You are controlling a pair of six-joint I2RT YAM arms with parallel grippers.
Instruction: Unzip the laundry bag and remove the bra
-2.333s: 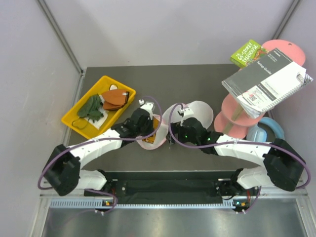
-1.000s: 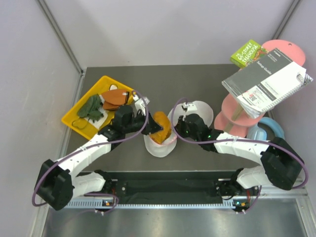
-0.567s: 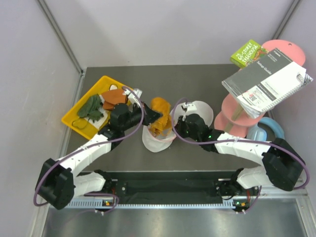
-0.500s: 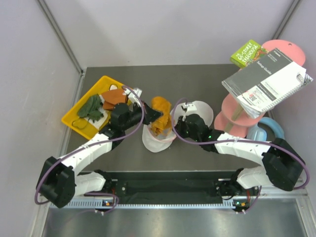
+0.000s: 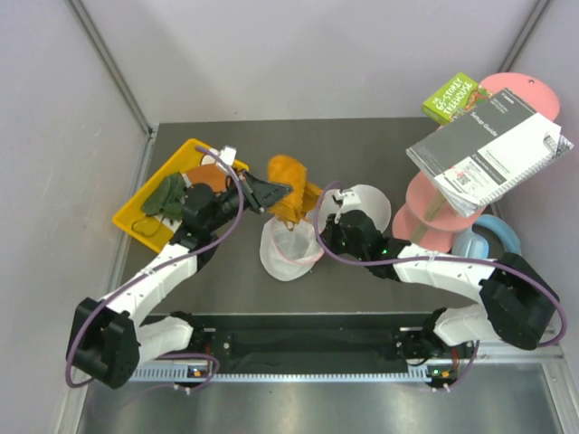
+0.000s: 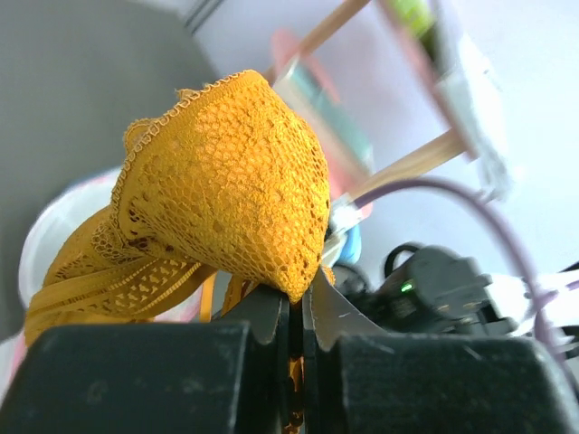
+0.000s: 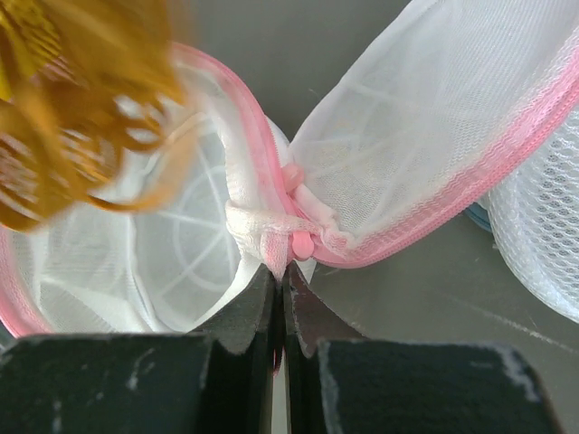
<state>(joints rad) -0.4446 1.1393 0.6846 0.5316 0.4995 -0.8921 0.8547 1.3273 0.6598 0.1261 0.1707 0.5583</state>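
The laundry bag [image 5: 288,253] lies open mid-table as two white mesh halves with pink rims, the second half [image 5: 364,204] to the right. My right gripper [image 5: 326,237] is shut on the bag's hinge seam beside the pink zipper pull [image 7: 303,242], between the two halves. The bra [image 5: 289,185], bright orange-yellow lace, hangs in the air above and behind the left half, clear of the mesh. My left gripper [image 5: 270,193] is shut on the bra's lower edge [image 6: 298,285]. In the right wrist view the bra [image 7: 81,117] is a blur over the open left half [image 7: 163,262].
A yellow tray [image 5: 133,226] at the left holds dark green cloth [image 5: 166,195] and reddish-brown pieces [image 5: 210,175]. At the right stands a pink tiered stand [image 5: 432,221] with a booklet [image 5: 488,149] and a green book [image 5: 454,97]. A blue object [image 5: 493,237] sits beside it.
My left gripper has lifted the bra out of the open bag and raised it well above the table. The right gripper has closed on the bag's seam.
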